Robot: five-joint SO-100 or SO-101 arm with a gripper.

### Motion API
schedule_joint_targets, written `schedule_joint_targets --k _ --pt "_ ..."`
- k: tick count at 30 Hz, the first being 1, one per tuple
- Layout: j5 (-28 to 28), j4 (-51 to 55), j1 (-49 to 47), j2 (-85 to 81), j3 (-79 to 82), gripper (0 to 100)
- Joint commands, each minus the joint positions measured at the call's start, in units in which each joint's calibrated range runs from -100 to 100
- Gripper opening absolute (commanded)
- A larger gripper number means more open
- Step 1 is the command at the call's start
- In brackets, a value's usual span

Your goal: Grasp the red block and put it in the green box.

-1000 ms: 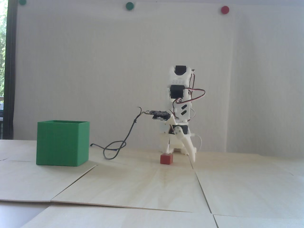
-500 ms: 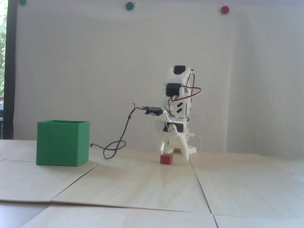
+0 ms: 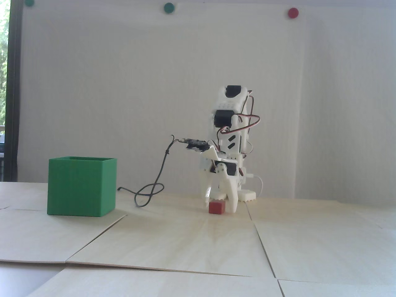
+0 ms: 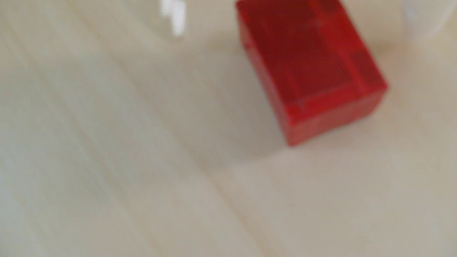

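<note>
Block [image 3: 216,207] on the table, between the spread fingers of the gripper [image 3: 219,206], lowered around it but not yet closed; blurred and close in the wrist view [image 4: 309,71]. Box [image 3: 81,186] well apart, at the left in the fixed view, contents not visible. Approach apparently finished; closing, lifting, carrying to the box and releasing all left to do.

1. The white arm [image 3: 230,123] is standing folded in the fixed view, its upper link rising upright and its forearm bending back down.
2. The gripper [image 3: 218,205] is pointing straight down, fingertips sitting low near the table surface.
3. Its two fingers [image 3: 232,198] are standing apart, jaws parted.
4. The wrist view is showing the blurred red block between white fingertips [image 4: 176,17].
</note>
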Motion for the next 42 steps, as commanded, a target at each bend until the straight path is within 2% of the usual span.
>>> schedule_joint_targets --k 1,9,15,21,23,25,28,40,42 --pt "-0.4 -0.7 0.6 -0.2 -0.5 30" --pt "-0.5 -1.4 2.3 -0.2 -1.2 30" --pt "-0.5 -9.2 3.1 -0.2 -1.0 30" --pt "-0.4 -8.8 2.8 -0.2 -0.7 29" --pt "-0.2 -8.8 2.6 -0.2 -0.3 24" --pt "-0.3 -8.9 2.6 -0.2 -0.3 11" --pt "-0.1 -8.9 2.6 -0.2 -0.3 1" --pt "-0.4 -8.3 3.6 -0.9 -0.3 2" --pt "-0.4 -5.2 5.0 -1.0 -1.0 2"
